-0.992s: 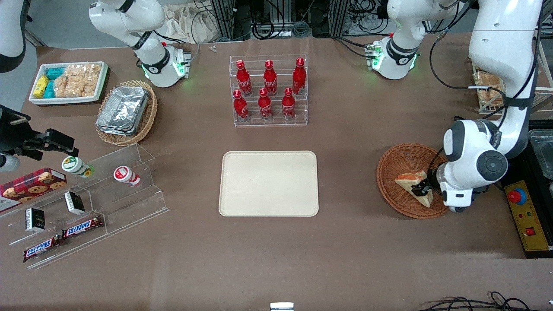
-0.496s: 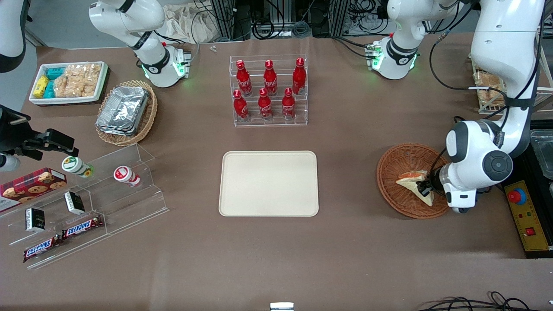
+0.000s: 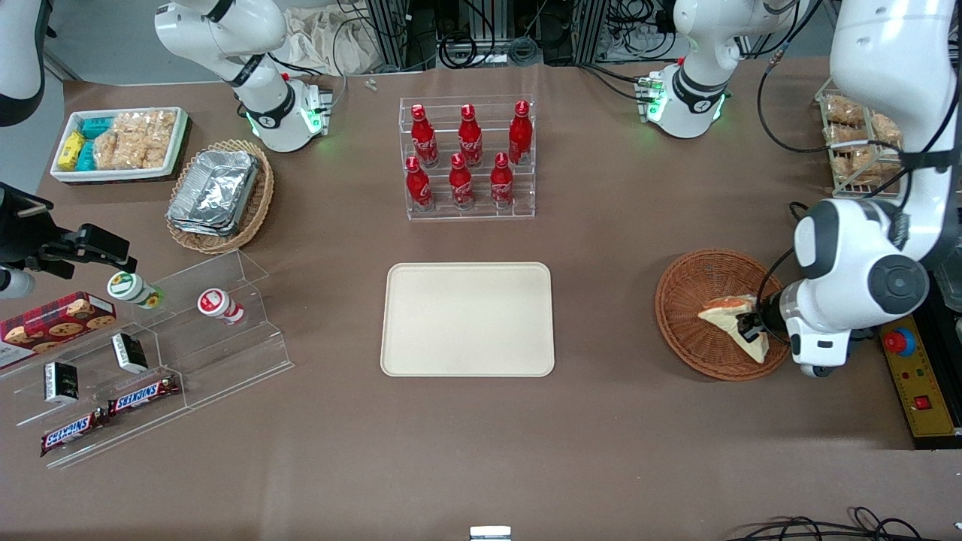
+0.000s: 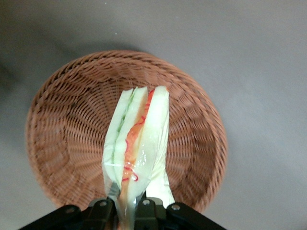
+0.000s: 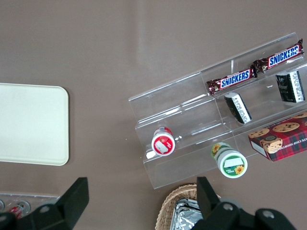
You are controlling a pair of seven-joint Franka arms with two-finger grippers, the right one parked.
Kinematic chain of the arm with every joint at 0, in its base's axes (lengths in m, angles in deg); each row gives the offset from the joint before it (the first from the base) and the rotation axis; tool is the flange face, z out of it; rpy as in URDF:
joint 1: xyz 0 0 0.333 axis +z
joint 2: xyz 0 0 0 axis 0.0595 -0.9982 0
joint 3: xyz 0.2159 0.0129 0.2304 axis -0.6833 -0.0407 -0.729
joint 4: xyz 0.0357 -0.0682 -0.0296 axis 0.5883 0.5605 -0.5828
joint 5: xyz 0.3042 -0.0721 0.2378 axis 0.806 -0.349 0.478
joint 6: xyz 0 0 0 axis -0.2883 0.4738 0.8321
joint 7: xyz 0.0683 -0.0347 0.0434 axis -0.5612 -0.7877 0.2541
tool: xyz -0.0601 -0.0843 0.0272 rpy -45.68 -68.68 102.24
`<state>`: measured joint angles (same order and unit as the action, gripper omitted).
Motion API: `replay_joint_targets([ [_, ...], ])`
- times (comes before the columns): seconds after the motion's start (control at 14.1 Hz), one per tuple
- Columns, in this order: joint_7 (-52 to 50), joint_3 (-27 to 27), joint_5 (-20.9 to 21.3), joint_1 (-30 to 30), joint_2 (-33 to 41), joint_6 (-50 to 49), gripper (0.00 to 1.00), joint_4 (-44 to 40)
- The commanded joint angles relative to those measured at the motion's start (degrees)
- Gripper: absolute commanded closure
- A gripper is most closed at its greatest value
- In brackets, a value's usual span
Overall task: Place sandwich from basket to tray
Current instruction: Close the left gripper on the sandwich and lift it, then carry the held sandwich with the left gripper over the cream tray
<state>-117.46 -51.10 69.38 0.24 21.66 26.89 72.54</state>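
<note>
Triangular wedge sandwich of pale white bread, orange-red and green filling showing along its edge, is hanging over the round reddish-brown woven wicker basket, its corner pinched in the left arm's black two-finger gripper; fingers are pressing in close on either side of the wrapped bread, nearly together, with only the sandwich's thickness between them. In the wrist view the wedge is standing edge-on above the basket's weave; whether its free tip is touching the wicker cannot be told, though it appears lifted clear. In the front view the sandwich is sitting over the part of the basket nearest the working arm, with the gripper at the wedge's nearer corner. The flat cream-beige rectangular tray with rounded corners is lying at mid-table, well apart from the basket, toward the parked arm's end. Farther from the front camera than the tray, a clear acrylic rack of red bottles is standing upright.
</note>
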Motion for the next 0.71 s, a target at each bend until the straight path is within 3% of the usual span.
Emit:
replay_joint_targets([
  [0.0, 1.98, 3.87, 1.23, -0.75, 0.79, -12.56, 0.84, -9.72],
  [0.28, 3.57, 14.59, 4.31, -0.75, 0.62, -24.89, 0.83, -21.43],
  [0.5, 3.39, 21.89, 4.4, -1.1, 0.45, -25.43, 0.83, -23.46],
  [0.64, 3.04, 23.14, 4.49, -4.16, -0.52, -24.82, 0.83, -23.73],
])
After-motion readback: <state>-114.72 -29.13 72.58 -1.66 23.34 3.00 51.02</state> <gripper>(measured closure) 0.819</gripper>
